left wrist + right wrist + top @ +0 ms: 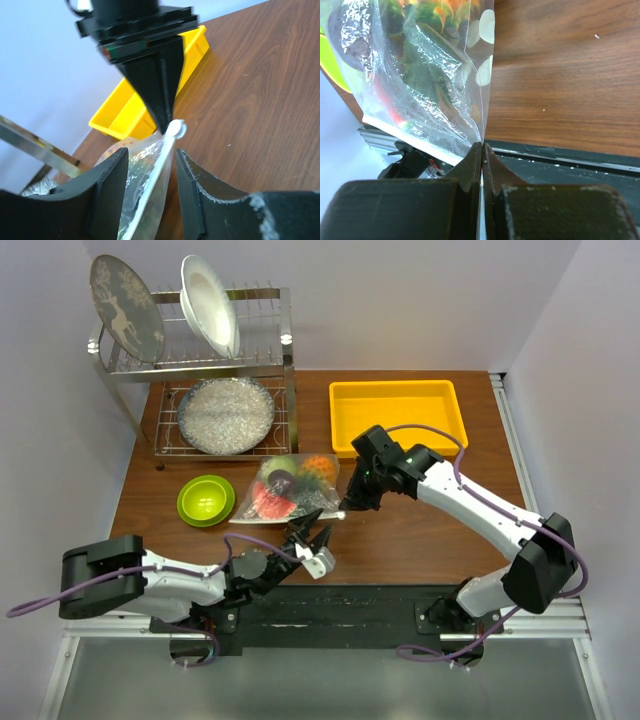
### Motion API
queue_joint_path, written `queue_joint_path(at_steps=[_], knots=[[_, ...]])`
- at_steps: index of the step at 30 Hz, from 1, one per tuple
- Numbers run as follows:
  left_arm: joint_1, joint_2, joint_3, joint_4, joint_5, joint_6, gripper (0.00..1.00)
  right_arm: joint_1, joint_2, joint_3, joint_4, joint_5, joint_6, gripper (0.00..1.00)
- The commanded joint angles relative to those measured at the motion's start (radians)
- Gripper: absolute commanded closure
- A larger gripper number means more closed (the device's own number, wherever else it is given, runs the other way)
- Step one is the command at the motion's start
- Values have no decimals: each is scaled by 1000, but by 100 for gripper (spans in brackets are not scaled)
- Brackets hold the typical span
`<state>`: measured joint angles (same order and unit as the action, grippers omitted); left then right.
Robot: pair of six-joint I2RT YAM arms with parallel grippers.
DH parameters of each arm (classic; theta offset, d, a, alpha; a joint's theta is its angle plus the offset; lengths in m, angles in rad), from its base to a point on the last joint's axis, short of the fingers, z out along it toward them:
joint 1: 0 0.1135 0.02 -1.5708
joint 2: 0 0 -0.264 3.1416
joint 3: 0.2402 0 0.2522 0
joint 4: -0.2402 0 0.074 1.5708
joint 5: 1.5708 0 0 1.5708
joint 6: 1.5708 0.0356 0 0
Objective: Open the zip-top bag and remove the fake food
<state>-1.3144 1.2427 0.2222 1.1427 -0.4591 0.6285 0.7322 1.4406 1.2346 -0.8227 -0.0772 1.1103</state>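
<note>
The zip-top bag [290, 490] lies mid-table, clear with white dots, holding the fake food [285, 485]: red, orange, green and dark pieces. My right gripper [350, 504] is shut on the bag's near right corner; in the right wrist view [483, 146] the jaws pinch the plastic [420, 75], which hangs lifted from them. My left gripper [310, 539] is open at the bag's near edge. In the left wrist view [150, 160] the zip strip [150, 185] runs between the two fingers [107, 192], apart from both pads.
A yellow tray [395, 415] sits behind the right arm. A lime-green bowl [206, 499] stands left of the bag. A dish rack [200, 370] with plates fills the back left. The table's front edge and black base rail [330, 605] are near.
</note>
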Motion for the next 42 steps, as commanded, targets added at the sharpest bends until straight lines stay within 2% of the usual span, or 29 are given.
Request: queue_joint_path(at_steps=[1,15,27,42], knots=[[-28,40,57,129,23,118,53,-1,7,75,-55,2,34,100],[-57,141,89,158,36,162,62,1,11,85,-62,-12,60,100],[-55,250,89,314,-7,211,67,6,4,75,-69,-18,72,100],[-3,238,121,287,19,154,70,10,7,74,-70,-13,77,100]])
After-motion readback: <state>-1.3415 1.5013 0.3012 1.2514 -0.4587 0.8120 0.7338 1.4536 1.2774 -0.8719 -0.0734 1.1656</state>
